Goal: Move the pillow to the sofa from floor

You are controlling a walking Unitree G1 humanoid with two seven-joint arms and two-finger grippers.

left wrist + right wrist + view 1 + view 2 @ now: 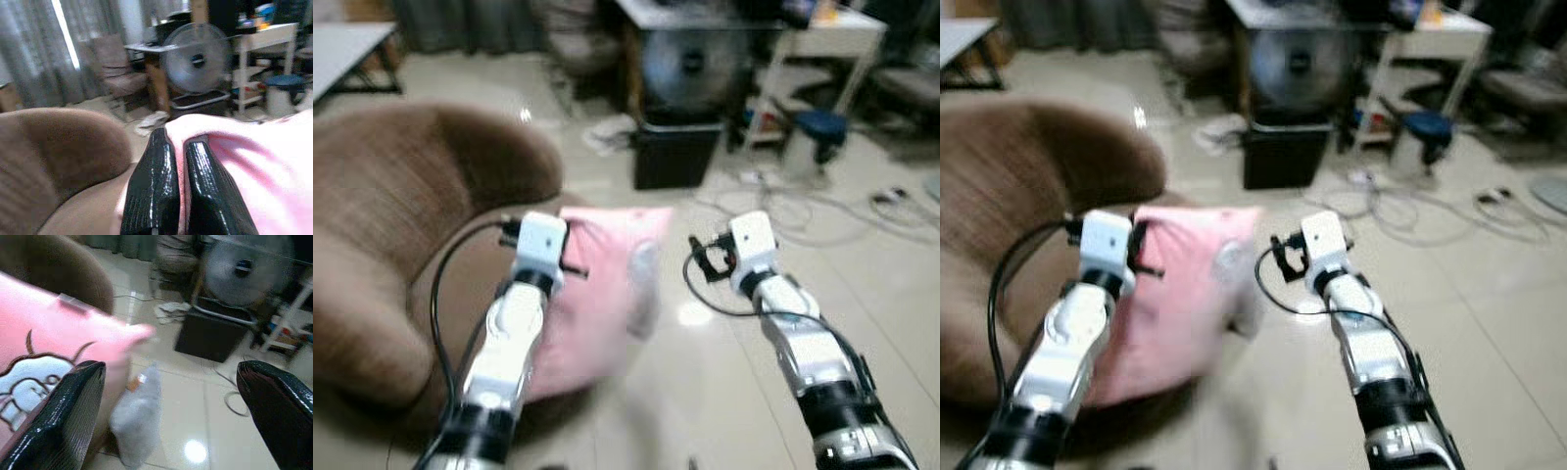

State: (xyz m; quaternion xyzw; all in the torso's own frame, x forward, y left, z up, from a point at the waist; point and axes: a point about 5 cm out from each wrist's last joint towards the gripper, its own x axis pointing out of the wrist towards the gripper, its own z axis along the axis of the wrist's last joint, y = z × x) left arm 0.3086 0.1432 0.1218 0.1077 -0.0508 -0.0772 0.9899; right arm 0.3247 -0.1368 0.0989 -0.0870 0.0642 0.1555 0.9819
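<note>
A pink pillow [602,294] with a cartoon print hangs upright at the front edge of the brown sofa [382,225], its lower part resting on the seat. My left gripper [178,161] is shut on the pillow's top edge; pink fabric shows between the two black fingers [154,191]. My right gripper [171,396] stands open just right of the pillow, its fingers [63,416] wide apart, and the pillow's printed face [34,372] lies beside one of them. In the eye views the right wrist [749,245] hovers over the tiled floor.
A black bin [674,152] with a fan [690,64] above it stands behind. A white table [822,39], a blue stool [818,127] and loose cables [803,211] lie at the right. A grey thing hangs from the pillow.
</note>
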